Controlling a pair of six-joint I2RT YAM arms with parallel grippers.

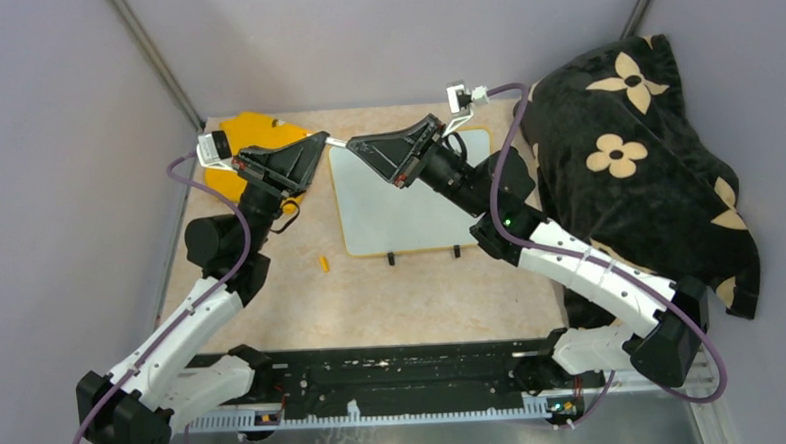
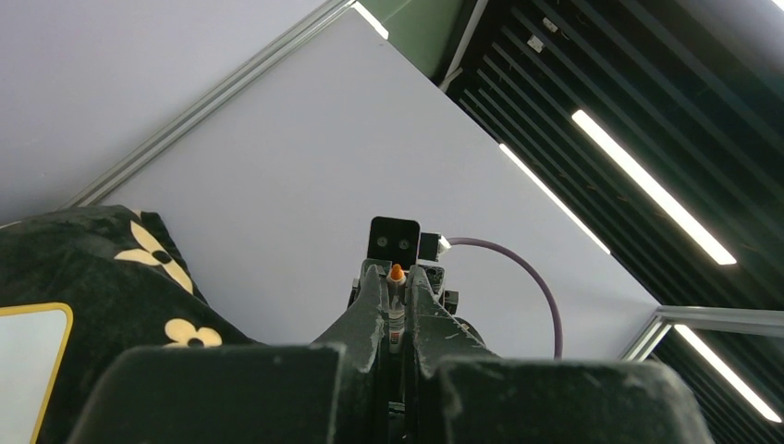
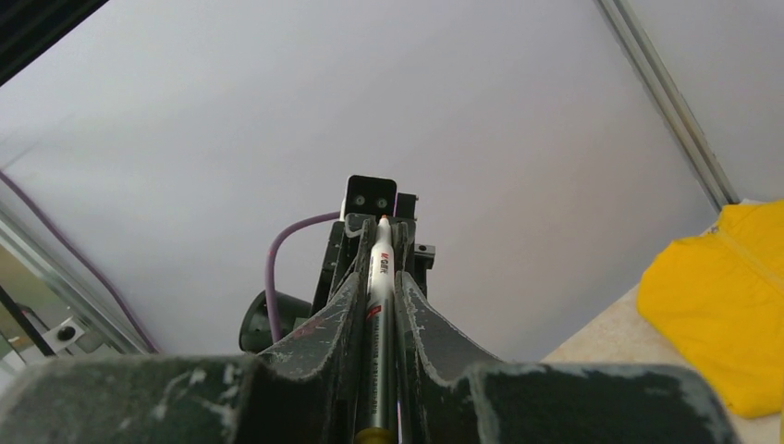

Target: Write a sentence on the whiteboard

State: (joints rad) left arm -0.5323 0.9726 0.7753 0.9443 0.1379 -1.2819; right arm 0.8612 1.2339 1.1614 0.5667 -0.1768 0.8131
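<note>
A white marker bridges my two grippers in the air over the far left corner of the whiteboard. My left gripper is shut on one end of it. The left wrist view shows the marker pinched between the jaws of that gripper, with an orange tip at its far end. My right gripper faces it. In the right wrist view this gripper is nearly shut on the marker's barrel, and a yellow end lies near the palm. The sentence is out of view; the board's visible face is blank.
A small yellow cap lies on the table left of the board. A yellow cloth sits at the back left. A black flowered blanket is heaped along the right side. Grey walls close in the table.
</note>
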